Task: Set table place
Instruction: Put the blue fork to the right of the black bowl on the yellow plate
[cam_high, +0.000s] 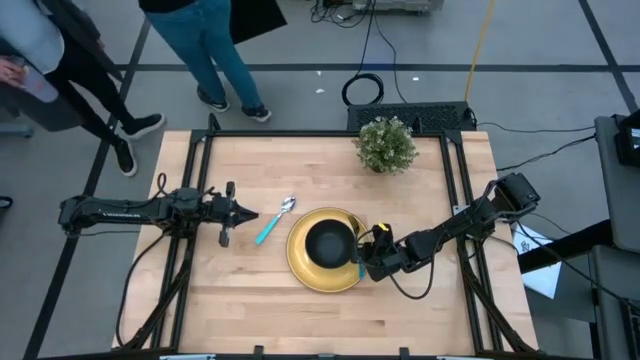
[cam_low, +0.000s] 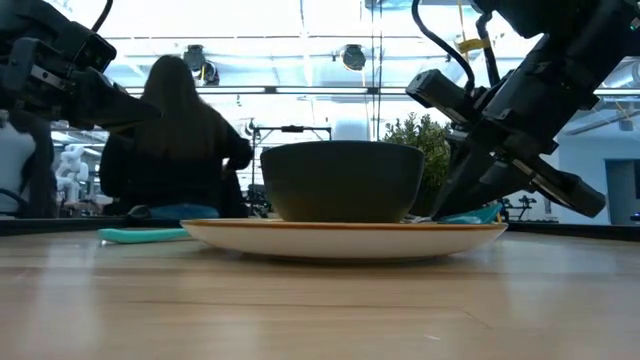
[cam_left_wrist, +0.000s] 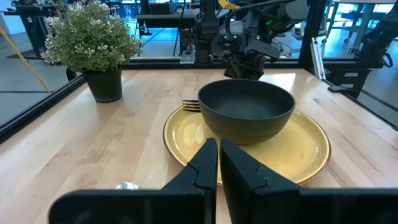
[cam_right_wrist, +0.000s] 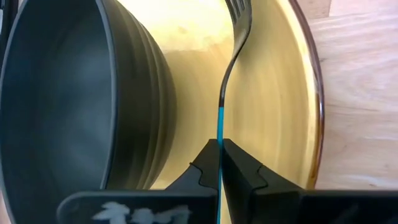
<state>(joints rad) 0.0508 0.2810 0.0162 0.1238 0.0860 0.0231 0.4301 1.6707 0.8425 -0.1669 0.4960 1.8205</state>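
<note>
A black bowl (cam_high: 329, 243) sits on the yellow plate (cam_high: 300, 268) in the middle of the table (cam_high: 260, 320). A spoon with a turquoise handle (cam_high: 273, 221) lies on the table just left of the plate. My right gripper (cam_high: 363, 258) is at the plate's right rim, shut on a fork (cam_right_wrist: 231, 50). The fork's tines (cam_left_wrist: 189, 106) reach over the plate on the bowl's far side. My left gripper (cam_high: 250, 216) is shut and empty, well above the table left of the spoon, pointing at the plate (cam_left_wrist: 305, 146). My right gripper pinches the fork's turquoise handle (cam_right_wrist: 219, 127) between its two fingertips. The fingers slant down from the table's right, and the fork runs crosswise to them, its tines toward the table's far side. The fork lies over the plate beside the bowl (cam_right_wrist: 74, 93); whether its tines touch the plate, I cannot tell.
A small potted plant (cam_high: 386, 145) stands at the table's far edge, right of the middle. People stand beyond the table's far left corner (cam_high: 200, 50). The near part of the table is bare wood.
</note>
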